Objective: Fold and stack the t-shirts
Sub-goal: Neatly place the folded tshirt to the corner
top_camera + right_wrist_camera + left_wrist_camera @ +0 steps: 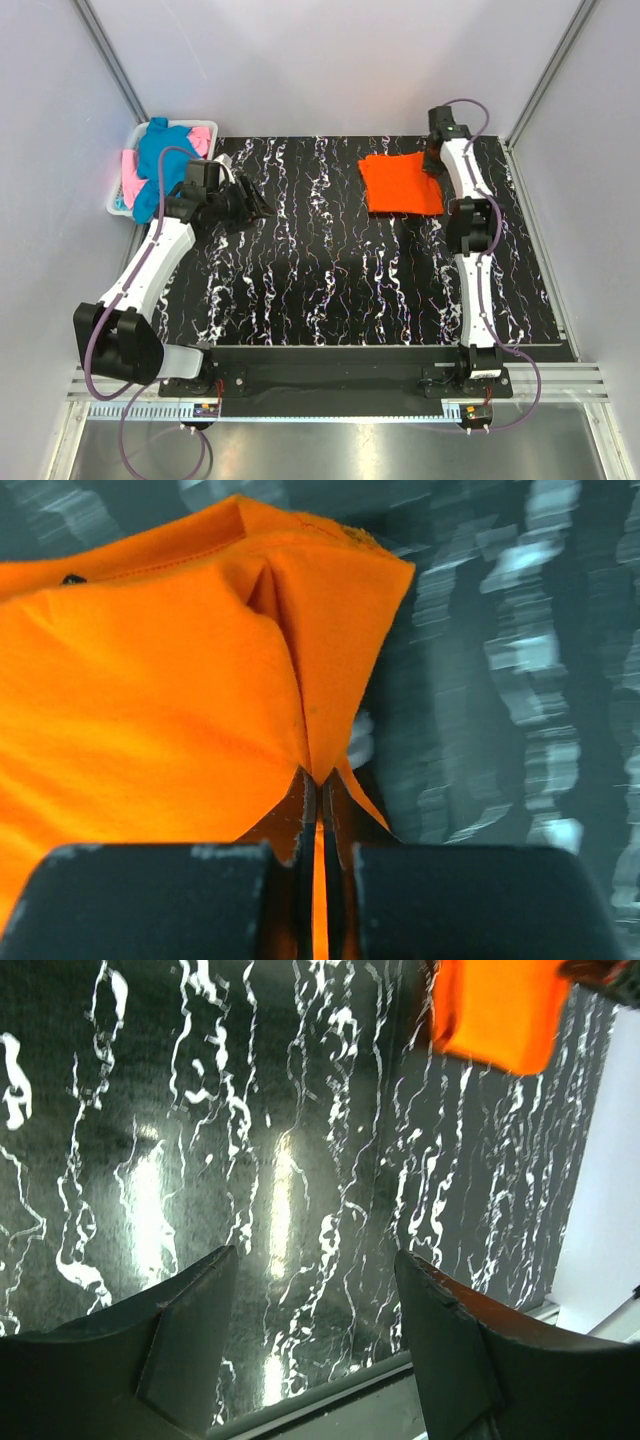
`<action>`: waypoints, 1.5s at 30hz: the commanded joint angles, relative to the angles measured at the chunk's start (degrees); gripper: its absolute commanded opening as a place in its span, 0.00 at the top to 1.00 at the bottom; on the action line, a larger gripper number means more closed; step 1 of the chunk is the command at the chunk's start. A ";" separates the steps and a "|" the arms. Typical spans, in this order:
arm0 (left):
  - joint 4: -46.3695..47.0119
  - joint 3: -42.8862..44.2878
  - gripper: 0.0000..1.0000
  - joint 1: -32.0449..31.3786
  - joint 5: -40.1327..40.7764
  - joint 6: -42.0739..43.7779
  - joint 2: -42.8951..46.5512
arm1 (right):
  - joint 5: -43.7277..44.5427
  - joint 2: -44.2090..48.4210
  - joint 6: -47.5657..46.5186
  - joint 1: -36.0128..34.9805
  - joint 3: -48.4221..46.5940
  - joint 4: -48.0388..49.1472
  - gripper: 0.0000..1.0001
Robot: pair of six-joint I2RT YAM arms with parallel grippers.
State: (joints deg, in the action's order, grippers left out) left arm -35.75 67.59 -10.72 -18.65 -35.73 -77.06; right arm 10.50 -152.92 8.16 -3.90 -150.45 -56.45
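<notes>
The bright orange t-shirt [400,183] lies folded at the far right of the black marbled mat; it also shows in the left wrist view [497,1010]. My right gripper [432,160] is shut on the orange t-shirt's right edge, and the cloth [170,690] is pinched between its closed fingers and puckers up from them. My left gripper [262,207] is open and empty above the mat at the far left, beside the basket; its fingers [190,1330] stand wide apart. The teal-blue t-shirt [153,160] and the pink t-shirt [202,136] lie crumpled in the basket.
The white plastic basket [117,197] stands on the mat's far left corner. The black marbled mat [330,280] covers the table. Grey walls with metal posts close in the left, right and back sides.
</notes>
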 commanded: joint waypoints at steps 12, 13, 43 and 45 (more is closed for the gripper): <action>-0.02 -0.27 0.31 0.35 -0.94 2.94 -2.31 | 15.42 -2.38 -9.75 9.52 -5.02 17.68 1.00; -0.02 0.08 0.31 0.35 -0.77 3.03 -2.40 | 15.60 -2.64 -9.83 10.40 -5.11 19.08 1.00; 0.33 0.61 0.31 -0.18 -0.51 3.73 -6.00 | 31.77 -11.08 -21.79 16.56 -3.18 45.11 1.00; 0.33 0.70 0.31 -0.26 -0.51 3.82 -6.17 | 32.04 -11.26 -21.26 16.56 -3.09 45.20 0.91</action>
State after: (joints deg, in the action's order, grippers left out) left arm -36.73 66.76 -10.81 -19.05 -32.77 -83.02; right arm 39.72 -164.03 -12.82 12.10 -153.10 -15.35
